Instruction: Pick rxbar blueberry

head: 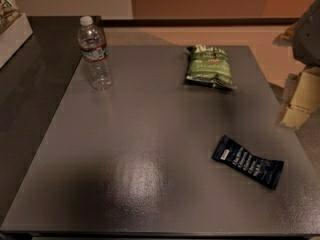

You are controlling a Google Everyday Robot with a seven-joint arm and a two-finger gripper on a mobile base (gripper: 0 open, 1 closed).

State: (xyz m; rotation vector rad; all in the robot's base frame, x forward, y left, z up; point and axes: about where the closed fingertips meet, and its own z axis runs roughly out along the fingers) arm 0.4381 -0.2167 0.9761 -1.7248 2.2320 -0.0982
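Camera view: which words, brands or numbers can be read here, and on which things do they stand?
Nothing reads clearly.
rxbar blueberry: pale lettering, unreadable.
green chip bag: white lettering, unreadable.
water bottle: label band, unreadable.
gripper, at the right edge off the table: no marking seen.

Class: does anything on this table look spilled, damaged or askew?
Nothing is spilled or damaged. The rxbar lies at a slant on the table; bottle upright, chip bag flat. The gripper hangs at the right edge.
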